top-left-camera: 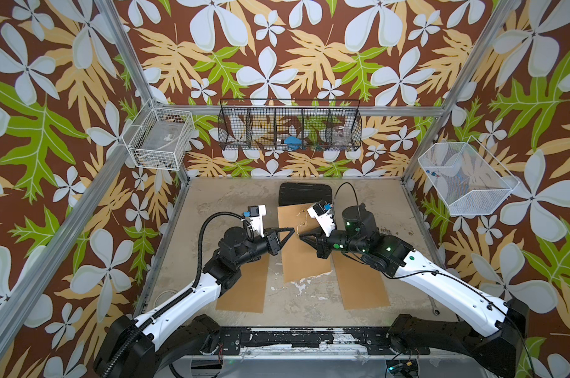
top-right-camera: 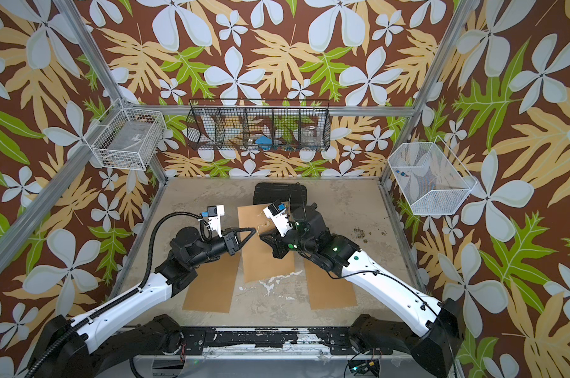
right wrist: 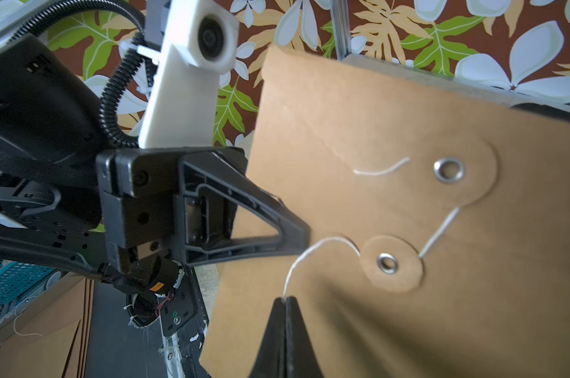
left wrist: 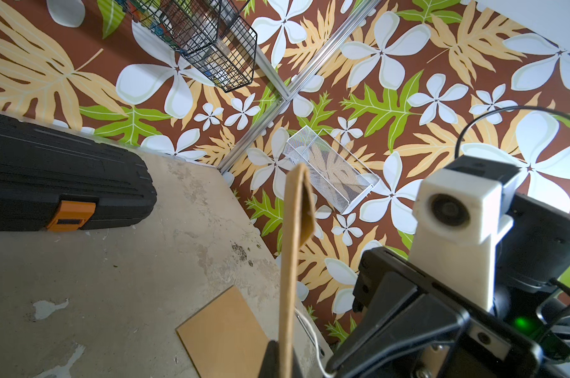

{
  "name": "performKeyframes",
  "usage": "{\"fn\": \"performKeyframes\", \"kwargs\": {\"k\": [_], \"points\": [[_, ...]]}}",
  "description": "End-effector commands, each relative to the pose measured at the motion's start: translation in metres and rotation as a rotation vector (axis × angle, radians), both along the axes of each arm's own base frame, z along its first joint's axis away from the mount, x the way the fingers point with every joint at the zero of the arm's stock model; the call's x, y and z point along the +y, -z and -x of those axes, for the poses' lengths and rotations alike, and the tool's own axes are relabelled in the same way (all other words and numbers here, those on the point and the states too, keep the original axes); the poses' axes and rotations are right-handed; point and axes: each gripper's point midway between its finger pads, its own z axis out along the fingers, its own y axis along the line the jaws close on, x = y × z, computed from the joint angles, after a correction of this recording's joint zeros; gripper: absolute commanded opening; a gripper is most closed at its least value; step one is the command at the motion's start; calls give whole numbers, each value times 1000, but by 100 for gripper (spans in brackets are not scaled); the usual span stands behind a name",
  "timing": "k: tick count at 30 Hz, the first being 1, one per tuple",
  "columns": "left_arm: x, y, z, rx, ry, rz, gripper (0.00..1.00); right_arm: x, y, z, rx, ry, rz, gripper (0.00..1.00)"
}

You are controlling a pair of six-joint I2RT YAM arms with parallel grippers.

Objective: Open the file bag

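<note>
- Three brown bags are on the desk [top-left-camera: 375, 203], all on the robot's side of the black case [top-left-camera: 304, 193].
- File bag [top-left-camera: 304, 258]: this is the middle one of the three. Its far edge is just in front of the case, and both top views show it between the two grippers [top-right-camera: 267, 261].
- Left gripper [top-left-camera: 290, 230]: clamped on the file bag's left edge, near the case. The right wrist view confirms the jaws are shut on that edge [right wrist: 304, 243].
- The left wrist view shows the file bag [left wrist: 290, 255] edge-on and bowed, with the case beyond it.
- Right gripper [right wrist: 285, 299]: jaws are pressed together on the white string [right wrist: 329, 240]. In a top view the right gripper [top-left-camera: 300, 236] is over the file bag, on the robot's side of the case.
- The string curves from the right gripper round the lower disc [right wrist: 388, 263]. A further length runs on to the flap disc [right wrist: 448, 170].
- Flap [right wrist: 407, 124]: it lies down against the file bag and is not lifted.
- Left bag [top-left-camera: 244, 288] and right bag [top-left-camera: 362, 284]: both lie flat on the desk, farther from the case than the file bag. Each is partly under an arm.
</note>
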Motion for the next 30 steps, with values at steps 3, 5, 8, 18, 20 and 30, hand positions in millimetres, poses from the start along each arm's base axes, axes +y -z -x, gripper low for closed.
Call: {"fn": "performKeyframes", "kwargs": {"k": [3,5,8,18,20,30], "points": [[2,-19,-4,-52,-26,43,0,-13,14,-2,31,74,33,0],[3,-19,-4,-53,-28,44,0,-18,20,-4,42,105,48,0],[4,-19,-3,-53,-29,45,0,-24,24,-7,49,143,67,0],[8,-20,1,-55,-36,32,0,-37,29,-19,59,232,110,0],[10,-21,3,-60,-40,31,0,-41,30,-22,69,246,106,0],[13,-19,7,-67,-43,21,0,-48,30,-36,88,264,103,0]]}}
